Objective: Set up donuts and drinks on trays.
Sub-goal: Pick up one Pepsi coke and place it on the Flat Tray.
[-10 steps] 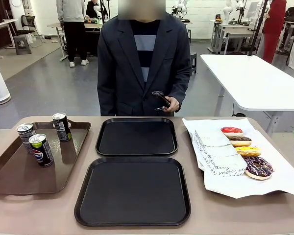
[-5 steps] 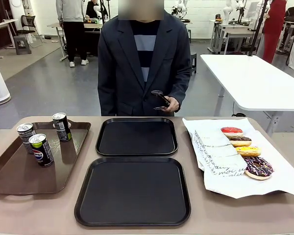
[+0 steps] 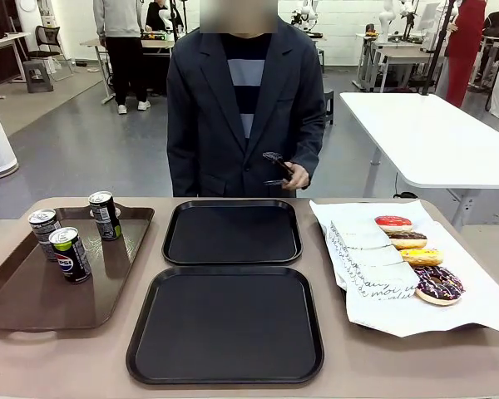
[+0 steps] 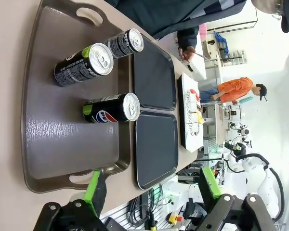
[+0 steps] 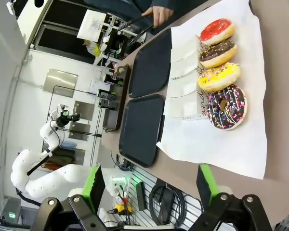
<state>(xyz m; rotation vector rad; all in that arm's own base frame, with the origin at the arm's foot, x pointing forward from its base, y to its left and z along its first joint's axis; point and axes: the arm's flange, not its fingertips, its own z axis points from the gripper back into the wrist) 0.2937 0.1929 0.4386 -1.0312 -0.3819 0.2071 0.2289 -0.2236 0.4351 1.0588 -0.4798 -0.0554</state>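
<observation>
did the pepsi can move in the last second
No. The pepsi can stands at the same spot on the brown tray, no shift against the tray's rim.

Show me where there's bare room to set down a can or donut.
The near tray and the far tray are both bare. The brown tray is free across its near half; three cans crowd its far left. On the white paper, four donuts line the right side; its near strip is free.

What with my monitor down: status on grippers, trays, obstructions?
Left gripper open, right gripper open. Black trays bare; three cans on brown tray, four donuts on paper. Nothing blocking.
</observation>
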